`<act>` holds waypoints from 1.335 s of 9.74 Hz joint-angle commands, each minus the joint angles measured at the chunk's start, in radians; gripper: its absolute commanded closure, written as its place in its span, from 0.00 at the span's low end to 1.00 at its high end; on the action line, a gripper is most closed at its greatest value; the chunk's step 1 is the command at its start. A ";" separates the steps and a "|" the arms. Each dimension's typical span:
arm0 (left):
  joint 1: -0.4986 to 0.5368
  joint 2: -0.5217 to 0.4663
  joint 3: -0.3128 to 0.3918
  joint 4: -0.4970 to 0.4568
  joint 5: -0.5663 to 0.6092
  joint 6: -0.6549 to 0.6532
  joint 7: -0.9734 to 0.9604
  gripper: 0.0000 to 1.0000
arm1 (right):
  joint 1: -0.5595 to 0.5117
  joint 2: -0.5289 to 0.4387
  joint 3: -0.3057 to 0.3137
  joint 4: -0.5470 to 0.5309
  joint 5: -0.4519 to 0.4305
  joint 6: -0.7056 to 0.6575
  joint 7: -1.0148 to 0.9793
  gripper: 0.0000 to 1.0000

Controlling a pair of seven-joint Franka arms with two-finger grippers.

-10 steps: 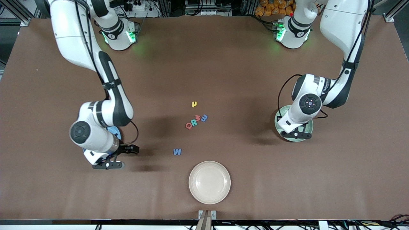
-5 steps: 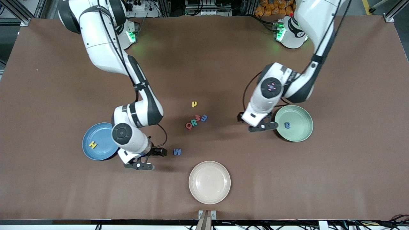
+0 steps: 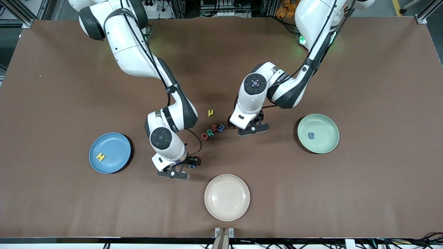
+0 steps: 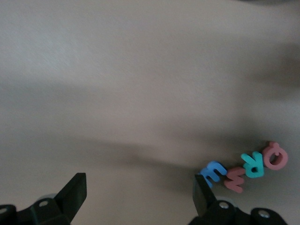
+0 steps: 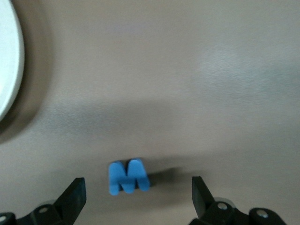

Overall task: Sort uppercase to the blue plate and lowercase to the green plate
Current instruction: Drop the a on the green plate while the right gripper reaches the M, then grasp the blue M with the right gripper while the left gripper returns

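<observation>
Both wide-open hands newly mid-table: right hand (image 3: 180, 170) over blue W (image 5: 128, 176), left hand (image 3: 247, 128) beside letters.

High front view facing both bases; wrist views looking close down at table (image 3: 69, 86), only the left showing the letter row (image 3: 213, 130).

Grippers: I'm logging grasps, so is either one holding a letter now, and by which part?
Nothing is held: left gripper and right gripper are both open and empty.

A cream plate (image 3: 226, 197) sits empty on the brown table (image 3: 363, 193), nearest the front camera.
</observation>
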 commanded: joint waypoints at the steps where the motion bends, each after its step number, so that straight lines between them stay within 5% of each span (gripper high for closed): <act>1: -0.042 0.060 0.015 0.068 0.094 -0.004 -0.045 0.00 | -0.004 0.056 -0.004 0.066 0.015 0.020 0.019 0.00; 5: -0.071 0.104 0.016 0.100 0.171 0.066 -0.051 0.00 | 0.002 0.070 -0.006 0.069 0.015 0.017 0.020 0.00; 9: -0.089 0.136 0.013 0.106 0.372 0.086 -0.036 0.00 | 0.013 0.072 -0.004 0.060 0.014 0.017 0.023 0.00; 11: -0.094 0.140 0.008 0.106 0.387 0.112 -0.030 0.00 | 0.017 0.072 -0.006 0.057 0.012 0.016 0.023 0.85; 12: -0.106 0.149 0.008 0.106 0.387 0.144 -0.028 0.00 | 0.016 0.072 -0.006 0.057 0.012 0.016 0.023 1.00; 13: -0.114 0.166 0.008 0.106 0.386 0.201 -0.031 0.00 | 0.016 0.072 -0.006 0.057 0.012 0.016 0.022 1.00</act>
